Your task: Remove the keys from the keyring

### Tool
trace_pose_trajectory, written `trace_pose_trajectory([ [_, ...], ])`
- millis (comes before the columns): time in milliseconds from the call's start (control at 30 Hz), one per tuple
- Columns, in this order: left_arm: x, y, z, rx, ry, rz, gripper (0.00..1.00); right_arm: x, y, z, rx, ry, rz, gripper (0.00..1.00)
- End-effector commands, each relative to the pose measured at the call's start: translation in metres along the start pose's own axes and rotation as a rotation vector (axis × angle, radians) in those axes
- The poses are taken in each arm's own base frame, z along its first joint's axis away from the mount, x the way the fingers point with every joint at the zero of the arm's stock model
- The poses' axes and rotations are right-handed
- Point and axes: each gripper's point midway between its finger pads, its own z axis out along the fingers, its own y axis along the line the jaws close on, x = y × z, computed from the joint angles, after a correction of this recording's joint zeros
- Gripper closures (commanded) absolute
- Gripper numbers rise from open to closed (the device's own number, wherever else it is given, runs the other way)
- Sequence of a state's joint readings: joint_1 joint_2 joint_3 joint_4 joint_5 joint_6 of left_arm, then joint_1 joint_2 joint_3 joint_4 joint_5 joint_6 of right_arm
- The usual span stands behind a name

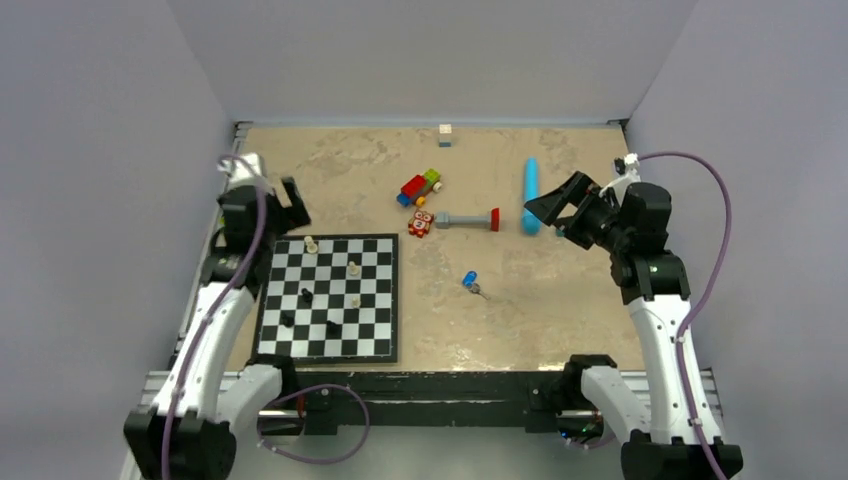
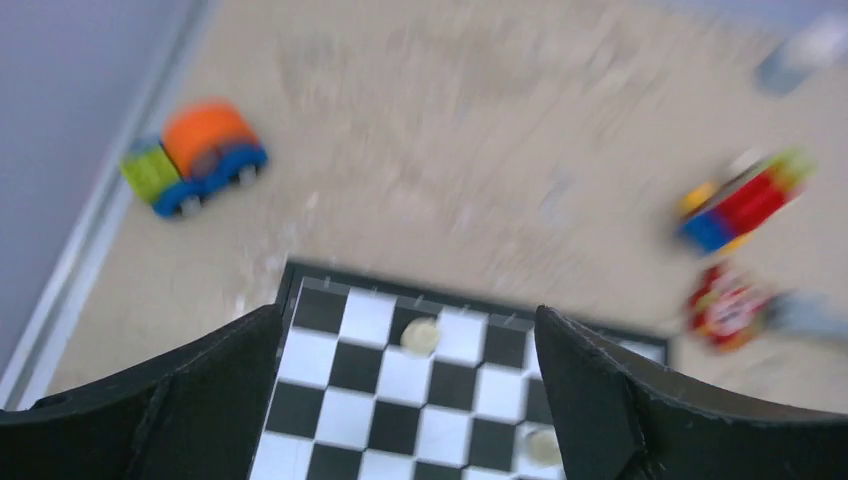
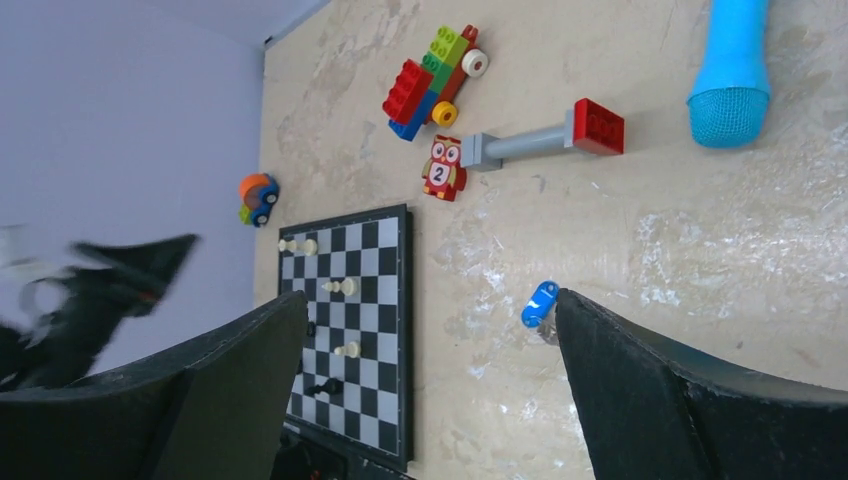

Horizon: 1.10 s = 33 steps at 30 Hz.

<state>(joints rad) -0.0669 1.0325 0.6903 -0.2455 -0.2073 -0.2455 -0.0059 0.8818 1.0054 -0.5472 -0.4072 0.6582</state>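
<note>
1. Though it hangs over the table (image 1: pixel 560 320), the left gripper (image 1: pixel 290 205) holds nothing. Its fingers (image 2: pixel 200 400) are spread wide and touch nothing.
2. In the blurred left wrist view, the gap of the left gripper (image 2: pixel 408 312) frames the far edge of the chessboard (image 2: pixel 360 380). A pale chess piece (image 2: pixel 421 336) stands on the board there.
3. An orange, blue and green toy car (image 2: pixel 195 155) sits at 11 o'clock from that gap, near the table's left rim.
4. The right gripper (image 1: pixel 548 215) is raised at the right side of the table. Its fingers (image 3: pixel 650 400) are also spread wide and empty.
5. The keyring (image 1: pixel 469 278), a small blue tag, lies flat on the bare tabletop at 3 o'clock from the chessboard (image 1: pixel 375 270) in the top view, well apart from both grippers.
6. The keys (image 1: pixel 477 290) lie touching the tag at its 4 o'clock, too small to count.
7. In the right wrist view the keyring (image 3: pixel 540 303) shows just beside the inner edge of one finger. The keys (image 3: pixel 548 330) are partly hidden behind that edge.
8. A grey bar with a red end (image 1: pixel 465 219) lies at 12 o'clock from the keyring. An owl tile (image 1: pixel 420 224) touches its grey end.
9. A light-blue cylinder (image 1: pixel 530 195) lies at 1 o'clock from the keyring, near the right gripper's fingertips.
</note>
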Motion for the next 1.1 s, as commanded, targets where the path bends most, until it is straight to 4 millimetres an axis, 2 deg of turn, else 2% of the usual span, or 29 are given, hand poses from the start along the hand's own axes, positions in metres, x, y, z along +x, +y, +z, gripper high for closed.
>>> trace_pose_trajectory([
  [0, -0.024, 0.005, -0.092, -0.037, 0.076, -0.295, 0.0, 0.006, -0.002, -0.004, 0.013, -0.001, 0.07, 0.01],
  [133, -0.009, -0.006, -0.103, 0.013, 0.171, -0.334, 0.0, 0.021, -0.014, 0.002, 0.041, 0.084, 0.036, 0.01],
  [333, -0.015, -0.002, -0.124, 0.041, 0.131, -0.276, 0.0, 0.028, -0.013, 0.007, -0.02, 0.081, -0.002, 0.01],
  [600, -0.018, -0.021, -0.136, 0.146, 0.164, -0.274, 0.0, 0.085, -0.014, 0.039, 0.066, 0.269, -0.146, 0.05],
  [700, -0.02, -0.04, -0.141, 0.239, 0.187, -0.214, 0.0, 0.105, -0.022, 0.051, 0.046, 0.329, -0.155, 0.07],
  [833, -0.019, -0.067, -0.147, 0.325, 0.232, -0.035, 0.0, 0.134, -0.028, 0.064, 0.034, 0.416, -0.232, 0.12],
  [933, -0.016, -0.094, -0.153, 0.434, 0.276, 0.049, 0.03, 0.153, -0.029, 0.074, 0.036, 0.459, -0.286, 0.14],
  [1067, -0.01, -0.12, -0.161, 0.524, 0.307, 0.147, 0.07, 0.177, -0.031, 0.087, 0.032, 0.508, -0.309, 0.16],
])
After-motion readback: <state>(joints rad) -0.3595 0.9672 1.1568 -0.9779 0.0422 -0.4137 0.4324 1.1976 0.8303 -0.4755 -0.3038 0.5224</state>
